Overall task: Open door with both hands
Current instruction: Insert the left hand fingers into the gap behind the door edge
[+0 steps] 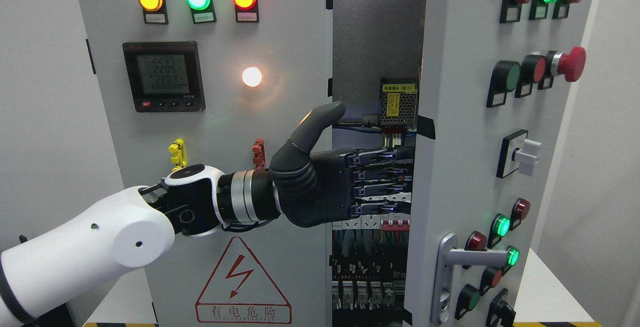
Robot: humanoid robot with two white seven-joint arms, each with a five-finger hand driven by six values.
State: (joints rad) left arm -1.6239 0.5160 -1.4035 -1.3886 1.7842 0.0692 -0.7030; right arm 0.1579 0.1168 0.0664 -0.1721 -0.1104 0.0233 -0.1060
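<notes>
So the right-hand door (465, 132) of the cabinet is already swung partway out, with wiring showing in the gap beside the shut left door (210, 117). The left hand (325, 187) reaches across with its fingers (385, 177) hooked behind that door's inner edge, thumb sticking up free. I'd call it maybe halfway, and the right hand isn't in the shot.

A white table (542, 292) carries a grey electrical cabinet (280, 167), which stands directly on its top; bare white surface shows at the lower right beside the cabinet and at the lower left (122, 307); yellow-black striping edges the table's front.
</notes>
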